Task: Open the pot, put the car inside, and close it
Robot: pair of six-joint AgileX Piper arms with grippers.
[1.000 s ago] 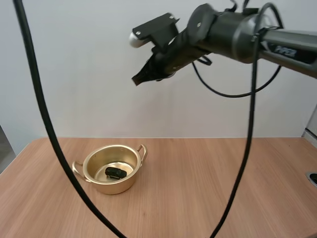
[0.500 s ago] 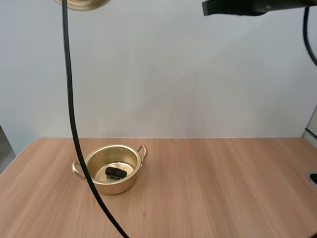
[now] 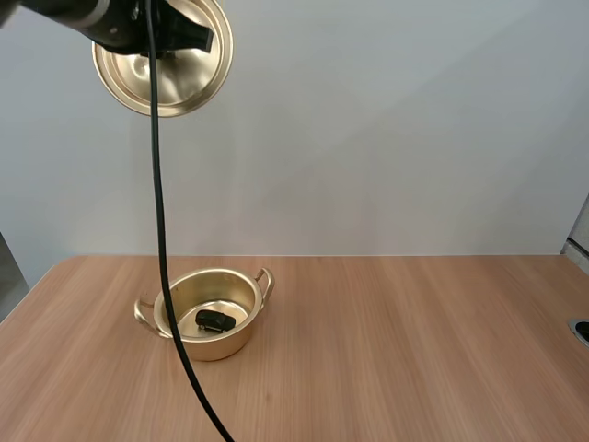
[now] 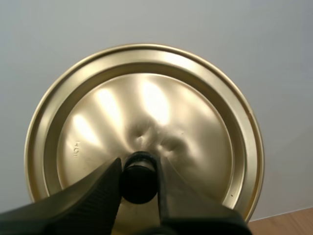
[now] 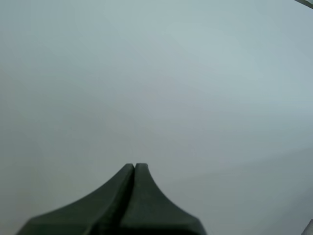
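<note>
Gold lid (image 3: 163,66) aloft at upper left of the high view, black knob (image 4: 139,183) pinched in the left tool (image 4: 138,166). Open pot (image 3: 216,348) at lower left on the wooden surface (image 3: 414,350), black car (image 3: 213,320) already inside. Right tool (image 5: 134,169) closed on nothing. Best finished by bringing the lid down level and centred over the rim, clear of both handles, before letting go. No readable brand; tiny mark on the lid too small to make out.
</note>
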